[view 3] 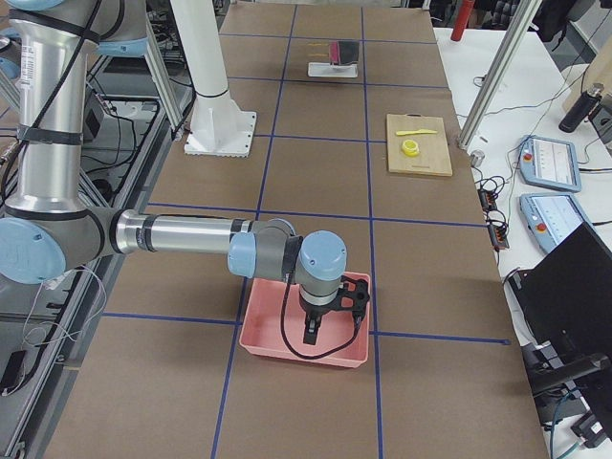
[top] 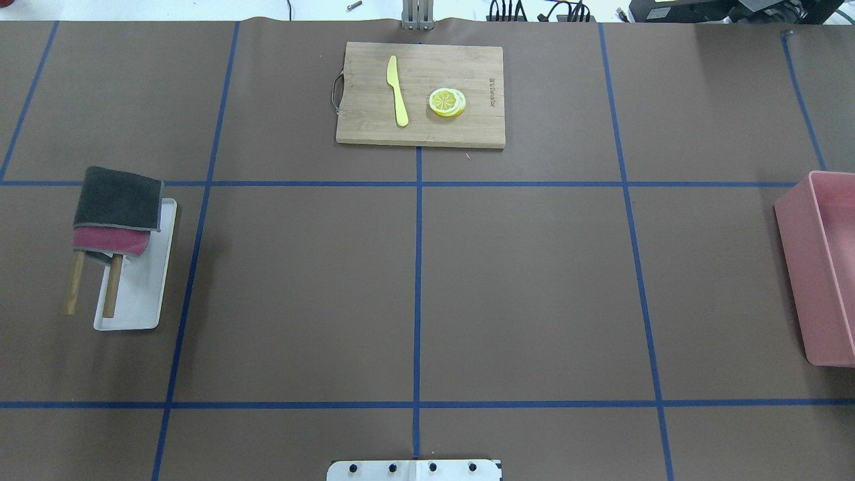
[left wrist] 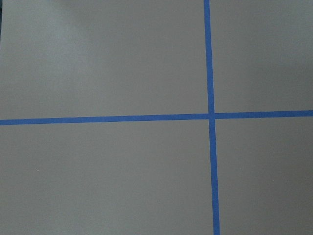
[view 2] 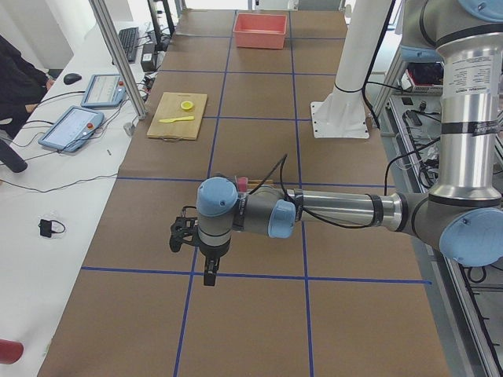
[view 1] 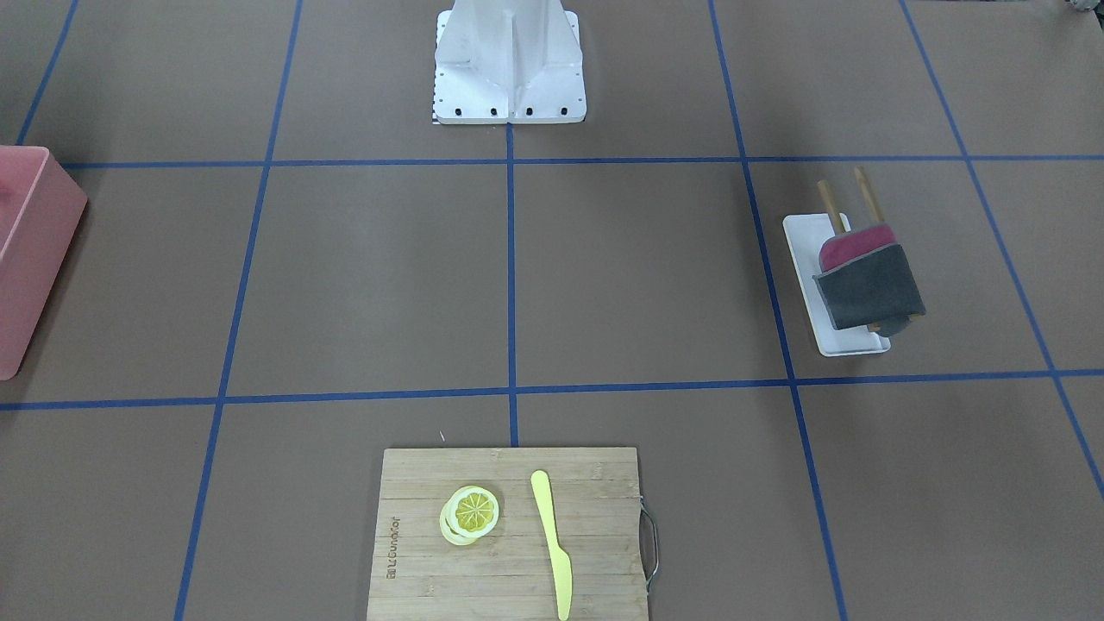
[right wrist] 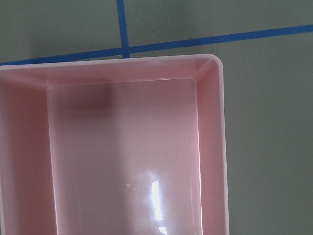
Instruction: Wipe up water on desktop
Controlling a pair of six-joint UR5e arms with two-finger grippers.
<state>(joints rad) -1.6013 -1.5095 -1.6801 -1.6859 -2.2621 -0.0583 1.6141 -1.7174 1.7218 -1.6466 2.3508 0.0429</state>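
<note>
The brown desktop [top: 521,280] with blue tape lines shows no water that I can make out. A dark grey cloth [top: 117,198] and a red cloth [top: 110,241] hang over a wooden rack [top: 112,287] on a white tray [top: 143,294] at the table's left end; the grey cloth also shows in the front-facing view [view 1: 869,289]. My left gripper [view 2: 209,276] hangs over bare desktop near the tray, seen only in the exterior left view, so I cannot tell if it is open. My right gripper [view 3: 312,333] hangs over the pink bin [view 3: 304,330]; I cannot tell its state either.
A bamboo cutting board [top: 467,130] at the far middle carries a yellow knife [top: 397,90] and lemon slices [top: 447,102]. The pink bin [top: 818,267] stands at the table's right end. The robot's white base [view 1: 509,65] stands at the near middle edge.
</note>
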